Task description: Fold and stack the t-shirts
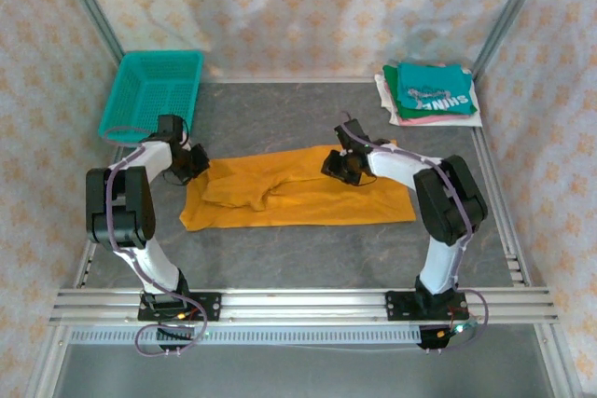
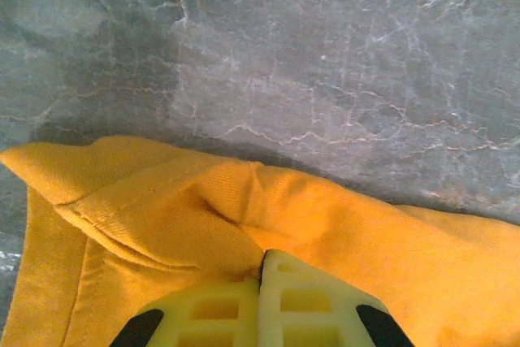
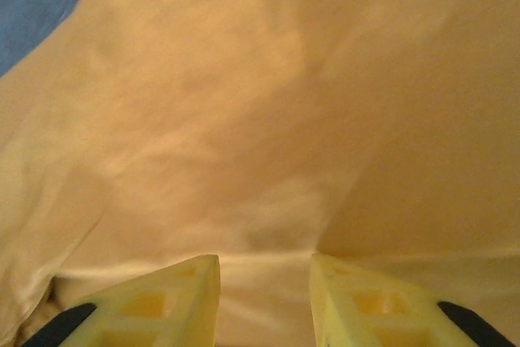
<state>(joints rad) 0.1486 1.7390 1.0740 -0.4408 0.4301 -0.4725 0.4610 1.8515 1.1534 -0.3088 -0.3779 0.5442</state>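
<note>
- Grey, stone-patterned table inside papered walls; the orange shirt lies across its centre, stretched from 9 to 3 o'clock. It is rumpled in the middle and loosely doubled over lengthwise.
- My read on handling: the shirt is light, limp cloth that will sag, drag and bunch. Nothing can break. I would take it at a hem or corner so the edge lifts flat.
- The left gripper is at the shirt's 10 o'clock corner. On its wrist camera the jaws are pressed together with cloth puckered at the tips, so I take it as pinching the hem.
- The right gripper is on the shirt's far edge, toward 1 o'clock. Its jaws stand narrowly apart with cloth lying under the gap, and nothing is clamped that I can tell.
- The stack of folded shirts sits in the table's 1 o'clock corner, teal with white lettering on top, pink and white beneath.
- The teal mesh basket is at 10 o'clock, and I see nothing in it.
</note>
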